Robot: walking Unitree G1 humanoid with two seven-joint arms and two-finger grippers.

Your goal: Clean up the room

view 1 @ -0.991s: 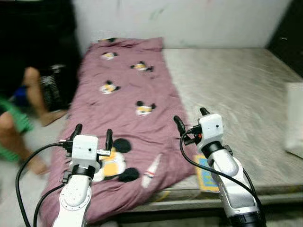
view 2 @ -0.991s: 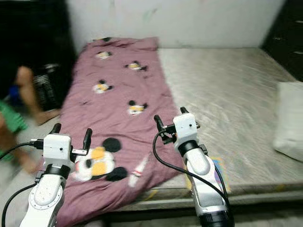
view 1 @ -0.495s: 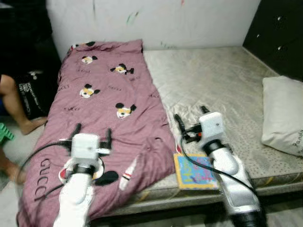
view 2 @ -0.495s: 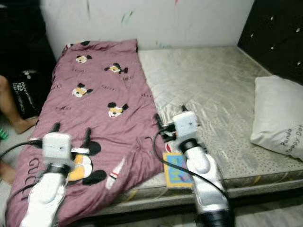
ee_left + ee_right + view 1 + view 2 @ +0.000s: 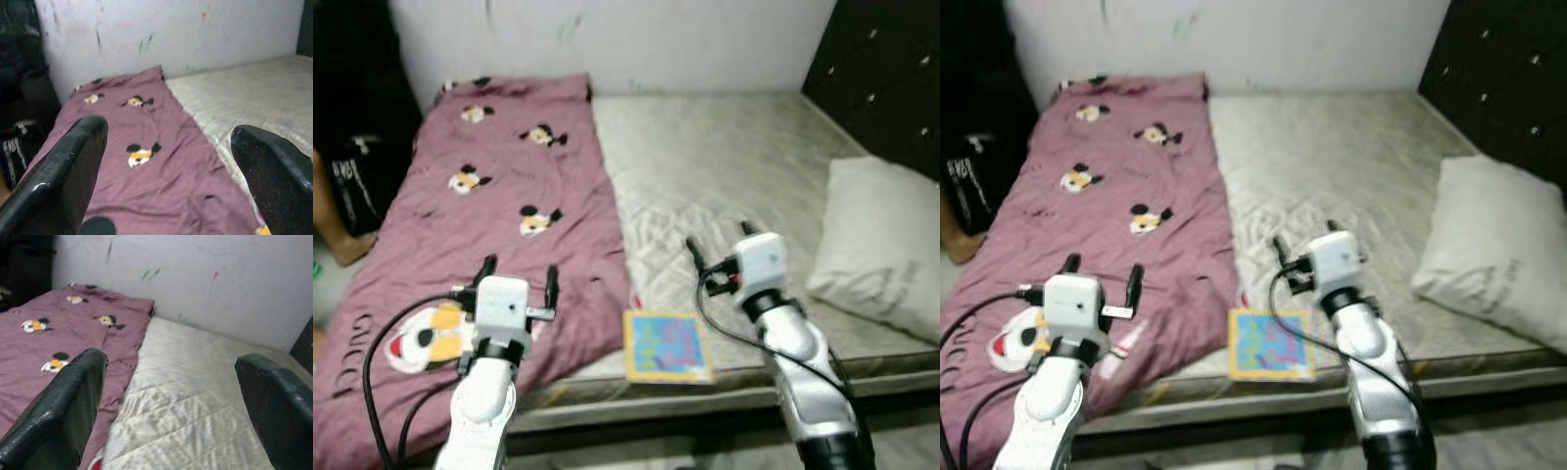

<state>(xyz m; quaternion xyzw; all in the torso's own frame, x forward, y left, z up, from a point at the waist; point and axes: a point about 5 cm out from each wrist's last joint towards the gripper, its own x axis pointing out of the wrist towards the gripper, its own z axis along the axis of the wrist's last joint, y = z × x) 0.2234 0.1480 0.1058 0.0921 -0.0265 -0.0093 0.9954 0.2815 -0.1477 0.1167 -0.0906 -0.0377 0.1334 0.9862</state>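
Mattress (image 5: 724, 166) bearing mauve blanket (image 5: 499, 186), book (image 5: 666, 345), pillow (image 5: 876, 245), left hand (image 5: 517, 276), right hand (image 5: 719, 242) both released

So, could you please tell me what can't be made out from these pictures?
- Book: cover print is blurred in both eye views.
- Pillow: cut off by the right edge in the eye views; its small printing is unreadable.
- Blanket: lower left corner runs past the frame edge.
- Person: just a leg, cut off by the left edge.
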